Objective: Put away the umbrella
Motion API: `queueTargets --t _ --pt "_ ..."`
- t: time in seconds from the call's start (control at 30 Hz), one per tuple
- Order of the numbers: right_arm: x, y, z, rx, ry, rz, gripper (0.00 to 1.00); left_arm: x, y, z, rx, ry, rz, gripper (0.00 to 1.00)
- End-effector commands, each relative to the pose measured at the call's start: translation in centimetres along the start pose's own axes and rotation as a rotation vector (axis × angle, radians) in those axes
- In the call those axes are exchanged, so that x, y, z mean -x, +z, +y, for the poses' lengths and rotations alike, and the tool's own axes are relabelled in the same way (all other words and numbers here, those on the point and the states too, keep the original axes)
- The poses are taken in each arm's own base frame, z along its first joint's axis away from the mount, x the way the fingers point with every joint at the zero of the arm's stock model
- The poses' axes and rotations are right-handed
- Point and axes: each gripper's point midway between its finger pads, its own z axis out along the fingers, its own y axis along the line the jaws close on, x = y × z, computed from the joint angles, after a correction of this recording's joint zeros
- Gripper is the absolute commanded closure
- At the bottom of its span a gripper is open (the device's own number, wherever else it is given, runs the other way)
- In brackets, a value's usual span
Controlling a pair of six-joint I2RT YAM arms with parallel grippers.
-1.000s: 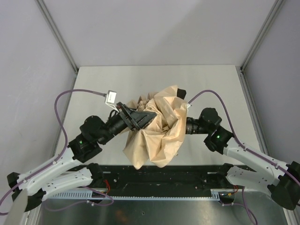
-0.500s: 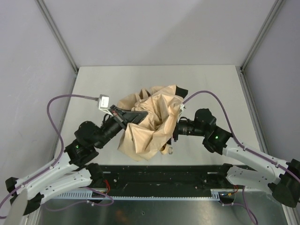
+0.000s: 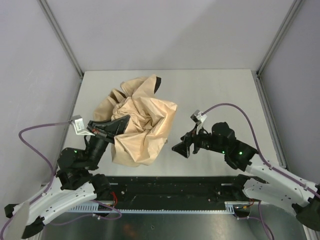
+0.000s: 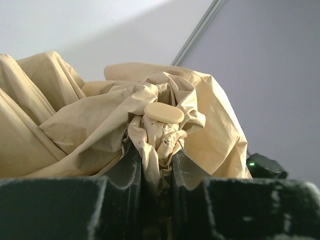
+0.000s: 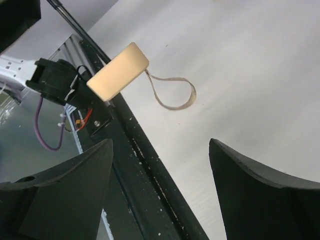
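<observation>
Barely begun. Grips a fabric fold of the umbrella (image 3: 142,125) in the clamped left pincer (image 3: 116,125); loose crumpled heap at nine o'clock in the air above the desk (image 3: 220,90). Right pincer (image 3: 181,148) spread, empty, at four o'clock of the heap. Needs gathering, rolling, stowing.

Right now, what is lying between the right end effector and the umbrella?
Nothing. In the top view, only a bare strip of table separates the open right end effector from the umbrella and its crumpled fabric.
</observation>
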Motion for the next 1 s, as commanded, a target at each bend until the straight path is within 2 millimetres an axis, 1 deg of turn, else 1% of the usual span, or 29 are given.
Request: queueTargets --t 0.0,0.07,0.1,0.17,0.2,0.27,0.33,0.4,0.43,0.47,0.53,0.63,0.67,0.73,0.8,0.87,0.93,0.97 --pt "3.8 -3.6 -0.9 -0.146 -0.038 -0.128 0.20 1.8 -0.3 0.2 -0.009 0.051 -0.093 1.00" --pt "6.3 -5.0 0.4 -0.119 -0.048 -0.194 0.22 1.1 -0.3 0.5 -0.008 0.048 -0.077 1.00" --pt "7.4 -5.3 1.6 -0.073 -0.041 -0.215 0.23 0.9 -0.4 0.7 -0.001 0.038 -0.072 1.00" --pt "8.8 -5.2 5.0 0.094 -0.016 -0.233 0.23 0.5 -0.3 1.4 0.041 -0.005 -0.071 1.00" --pt "9.0 -4.9 6.9 0.193 -0.007 -0.227 0.22 0.4 -0.2 1.9 0.072 -0.030 -0.076 1.00" --pt "9.0 -4.5 10.5 0.353 -0.007 -0.240 0.17 0.5 0.0 2.9 0.137 -0.107 -0.101 1.00" --pt "9.0 -4.2 13.0 0.424 -0.017 -0.288 0.11 0.5 0.4 3.2 0.174 -0.165 -0.114 1.00" --pt "9.6 -4.1 14.8 0.451 0.000 -0.345 0.07 0.3 1.1 3.1 0.186 -0.186 -0.113 1.00" --pt "10.2 -4.0 15.1 0.440 0.040 -0.376 0.07 0.2 1.4 2.8 0.179 -0.182 -0.107 1.00" --pt "11.0 -3.7 14.9 0.414 0.093 -0.409 0.06 0.1 1.7 2.6 0.172 -0.175 -0.100 1.00" --pt "12.2 -3.2 13.8 0.352 0.227 -0.455 0.06 -0.3 1.9 2.3 0.155 -0.165 -0.089 1.00" --pt "13.5 -3.2 14.0 0.367 0.317 -0.505 0.06 -0.5 1.7 2.5 0.149 -0.168 -0.095 1.00" --pt "13.8 -3.0 13.4 0.342 0.373 -0.515 0.07 -0.5 1.6 2.6 0.148 -0.168 -0.099 1.00" --pt "13.5 -2.1 11.4 0.251 0.496 -0.509 0.10 -0.5 1.4 2.7 0.144 -0.172 -0.107 1.00" --pt "13.1 -1.2 9.4 0.182 0.572 -0.495 0.17 -0.4 1.2 2.6 0.135 -0.179 -0.115 1.00" --pt "12.6 -0.6 8.0 0.136 0.652 -0.474 0.29 -0.2 1.1 2.5 0.122 -0.186 -0.122 1.00" --pt "12.8 -0.3 7.5 0.132 0.680 -0.480 0.34 -0.2 1.1 2.2 0.109 -0.190 -0.122 1.00" --pt "13.1 -0.2 7.6 0.147 0.676 -0.487 0.42 -0.2 1.2 2.2 0.106 -0.192 -0.122 1.00"
